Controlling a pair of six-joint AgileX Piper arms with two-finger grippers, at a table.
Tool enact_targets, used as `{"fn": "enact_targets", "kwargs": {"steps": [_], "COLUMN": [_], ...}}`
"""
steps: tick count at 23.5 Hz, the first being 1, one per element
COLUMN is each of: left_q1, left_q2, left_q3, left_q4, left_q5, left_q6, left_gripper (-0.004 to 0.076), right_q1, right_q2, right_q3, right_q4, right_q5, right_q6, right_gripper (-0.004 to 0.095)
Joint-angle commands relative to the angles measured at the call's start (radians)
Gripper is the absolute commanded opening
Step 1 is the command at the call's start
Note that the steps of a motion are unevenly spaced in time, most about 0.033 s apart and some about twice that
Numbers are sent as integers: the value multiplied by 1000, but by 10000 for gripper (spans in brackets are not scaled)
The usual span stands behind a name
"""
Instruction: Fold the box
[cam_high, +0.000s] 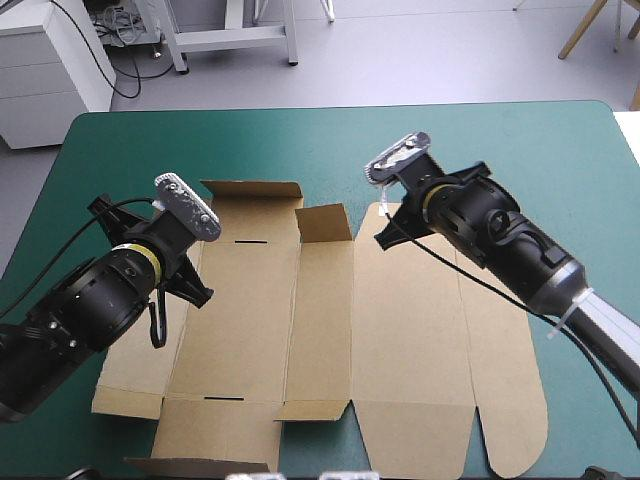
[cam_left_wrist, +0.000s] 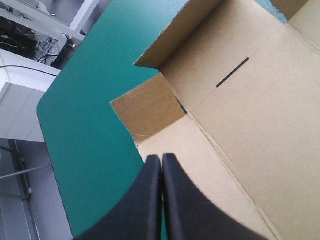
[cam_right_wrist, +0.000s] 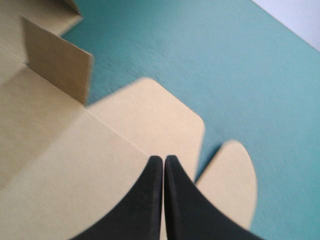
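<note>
Slanting inward over the brown box (cam_high: 400, 330), left hand (cam_left_wrist: 161, 157) and right hand (cam_right_wrist: 164, 158) each pinched together, empty.

Left gripper (cam_left_wrist: 161, 159), black fingers pressed together: flat brown cardboard box sheet (cam_left_wrist: 250, 140) lies low under and ahead. Farther ahead a raised end flap (cam_left_wrist: 170, 35) blocks the way. Beside the fingers, bare teal-green table cover (cam_left_wrist: 85, 125), open. Right gripper (cam_right_wrist: 163, 159), also closed: rounded tabs (cam_right_wrist: 165, 115) lie flat ahead, open cover beyond. An upright small flap (cam_right_wrist: 57, 62) stands ahead, off to one side.
</note>
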Motion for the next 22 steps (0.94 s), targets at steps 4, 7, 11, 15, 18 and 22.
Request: {"fn": "enact_targets", "kwargs": {"steps": [4, 7, 11, 15, 18, 22], "left_q1": [-6, -4, -2, 145, 370, 666], "left_q2": [-17, -12, 21, 110, 183, 221], "left_q3": [-34, -37, -77, -178, -253, -287], "left_q4": [-29, -88, -162, -424, -740, -1064], "left_q5": [-28, -46, -39, -41, -14, 101], "left_q6": [-59, -83, -83, 16, 186, 356], "left_gripper": [-8, 11, 18, 18, 18, 18], "right_q1": [-3, -3, -3, -3, -3, -3], "right_q2": [-110, -173, -255, -356, -396, -401], "right_q3": [-34, -30, -30, -30, -30, -30], "right_q4": [-181, -135, -72, -67, -67, -60], "right_q5": [298, 300, 300, 300, 300, 300], "right_q6": [139, 126, 96, 78, 53, 27], "right_gripper": [-19, -19, -19, -19, -19, -19]}}
